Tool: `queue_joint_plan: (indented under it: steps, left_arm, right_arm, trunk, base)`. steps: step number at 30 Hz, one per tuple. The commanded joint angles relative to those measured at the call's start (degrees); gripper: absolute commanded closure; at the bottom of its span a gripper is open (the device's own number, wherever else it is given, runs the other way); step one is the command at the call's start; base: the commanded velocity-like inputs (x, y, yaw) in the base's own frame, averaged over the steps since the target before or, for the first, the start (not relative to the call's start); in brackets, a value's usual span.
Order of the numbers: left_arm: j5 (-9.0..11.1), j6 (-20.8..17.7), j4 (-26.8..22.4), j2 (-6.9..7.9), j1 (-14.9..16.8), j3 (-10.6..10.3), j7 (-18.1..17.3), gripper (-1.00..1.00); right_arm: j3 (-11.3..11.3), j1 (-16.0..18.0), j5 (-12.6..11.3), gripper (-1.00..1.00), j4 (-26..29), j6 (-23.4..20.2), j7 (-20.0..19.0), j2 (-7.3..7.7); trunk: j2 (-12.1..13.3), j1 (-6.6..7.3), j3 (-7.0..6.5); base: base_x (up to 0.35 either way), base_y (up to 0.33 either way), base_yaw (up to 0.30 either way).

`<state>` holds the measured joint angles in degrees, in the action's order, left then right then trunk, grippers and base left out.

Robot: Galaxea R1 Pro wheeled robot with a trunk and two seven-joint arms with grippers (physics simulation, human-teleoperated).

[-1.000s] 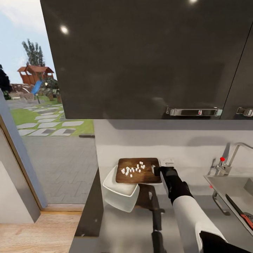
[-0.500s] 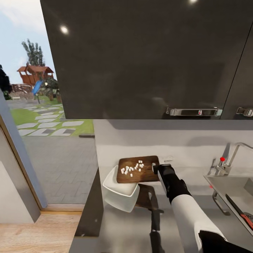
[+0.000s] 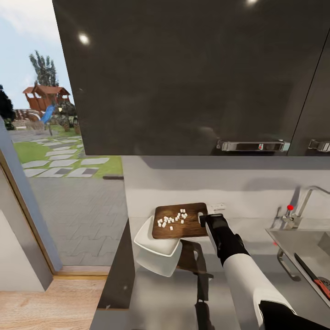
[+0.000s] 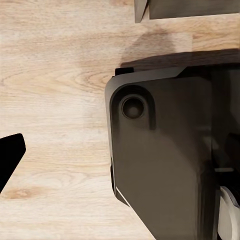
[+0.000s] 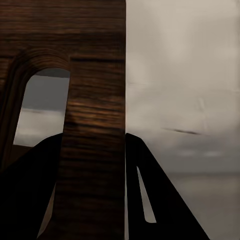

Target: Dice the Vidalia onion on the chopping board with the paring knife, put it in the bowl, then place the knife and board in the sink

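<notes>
— Grey worktop first: what sits lowest in the head view?

— The countertop (image 3: 169, 298), running up the middle of the frame, with the right arm's white sleeve crossing it from the lower right.

— And the right gripper (image 3: 205, 219)?

— Its fingers are clamped on the handle end of the chopping board (image 3: 178, 222), just below frame centre. In the right wrist view the board's (image 5: 90, 100) wooden edge stands between the two dark fingers (image 5: 165, 200), beside its slot hole.

— Is the board lying flat?

— It is held up off the counter, its lower-left corner over the bowl (image 3: 156, 250). The diced onion (image 3: 173, 219) — small white cubes — is scattered on the board's top.

— The knife?

— The paring knife (image 3: 314, 274) lies in the sink (image 3: 293, 243) at the right edge, red handle at the frame's border.

— The left gripper?

— A dark finger (image 4: 10, 160) shows over wooden floor in the left wrist view; I cannot tell whether that gripper is apart or together.
</notes>
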<state>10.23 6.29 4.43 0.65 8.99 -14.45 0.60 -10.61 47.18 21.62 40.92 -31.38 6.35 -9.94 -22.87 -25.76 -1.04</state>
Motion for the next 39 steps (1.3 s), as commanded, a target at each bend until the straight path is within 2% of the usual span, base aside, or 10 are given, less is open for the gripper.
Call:
queue_joint_plan:
  steps: [1,39]
  left_arm:
    - [0.51,0.39,0.22,-0.03,0.06,-0.49,0.01,-1.00]
    - [0.56,0.39,0.22,0.05,0.06,-0.49,0.01,-1.00]
  right_arm:
    - [-0.18,0.02,0.09,1.00,0.04,-0.18,-0.01,-0.06]
    - [-0.20,0.02,0.16,1.00,0.04,-0.17,0.11,-0.06]
  trunk:
    - [-0.04,-0.02,0.02]
    - [-0.04,-0.02,0.02]
  base:
    - [0.000,0.000,0.000]
    - [0.000,0.000,0.000]
